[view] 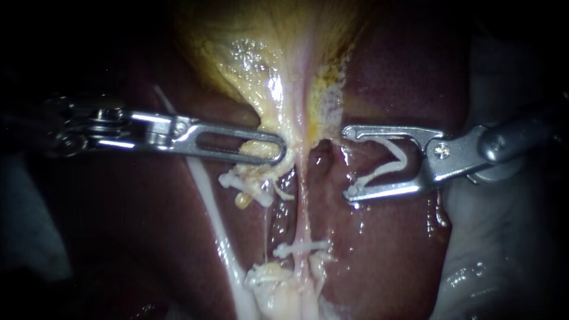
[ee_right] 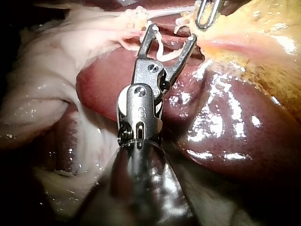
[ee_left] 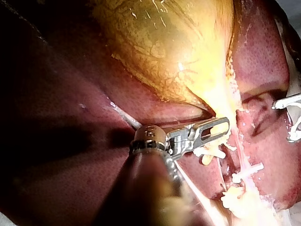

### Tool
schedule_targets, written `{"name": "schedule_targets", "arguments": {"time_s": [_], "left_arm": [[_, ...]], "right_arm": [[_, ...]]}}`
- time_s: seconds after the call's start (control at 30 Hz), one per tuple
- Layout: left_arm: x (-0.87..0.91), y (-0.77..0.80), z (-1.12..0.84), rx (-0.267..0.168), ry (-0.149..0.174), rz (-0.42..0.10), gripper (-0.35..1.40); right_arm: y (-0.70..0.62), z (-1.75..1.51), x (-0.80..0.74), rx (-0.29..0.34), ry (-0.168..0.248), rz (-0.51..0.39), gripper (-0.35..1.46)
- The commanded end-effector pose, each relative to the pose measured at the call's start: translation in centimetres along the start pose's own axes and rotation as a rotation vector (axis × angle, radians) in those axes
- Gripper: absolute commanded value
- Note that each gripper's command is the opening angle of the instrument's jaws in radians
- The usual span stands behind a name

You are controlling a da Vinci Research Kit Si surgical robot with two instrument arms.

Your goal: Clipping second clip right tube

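The jaws of the right instrument (view: 351, 163) stand wide apart and carry an open white clip (view: 385, 172) between them; each arm of the clip lies against one jaw, so both jaws touch it. The right wrist view shows the same: the clip makes a V inside the spread jaws. The tips of these jaws point to the left and are near the right tube (view: 303, 201), but they are not around it. A small strip of dark liver (view: 403, 77) shows between the tips and the tube. The right tube is a thin pale strand that runs from the yellow gallbladder (view: 261, 53) at the far side toward the near side, between the two instruments. On its near part it already carries one closed clip (view: 301, 246), which lies across it. The jaws of the left instrument (view: 280, 148) lie together and pinch yellowish tissue at the narrow end of the gallbladder, just left of the right tube. Just near of these jaws there is a single white clip (view: 246, 181), and a white strand (view: 207, 189) passes under the left shaft toward the near side.
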Motion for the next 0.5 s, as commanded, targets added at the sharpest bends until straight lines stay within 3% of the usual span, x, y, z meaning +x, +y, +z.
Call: {"name": "schedule_targets", "arguments": {"time_s": [0.03, 0.2, 0.4, 0.5], "left_arm": [[0.0, 0.0, -0.01, 0.0, 0.0, 0.0, -0.35], [-0.03, -0.07, -0.23, 0.012, 0.013, -0.005, -0.35], [-0.16, -0.3, -0.65, -0.003, -0.01, -0.02, -0.35], [-0.19, -0.37, -0.74, 0.0, -0.016, -0.02, -0.35]], "right_arm": [[0.0, 0.0, 0.0, 0.0, 0.0, 0.0, 0.5], [0.0, 0.0, 0.0, 0.0, 0.0, 0.0, 0.5], [0.0, 0.01, 0.0, 0.0, 0.0, -0.006, 0.5], [-0.01, 0.02, 0.0, -0.001, 0.0, 0.005, 0.5]]}}
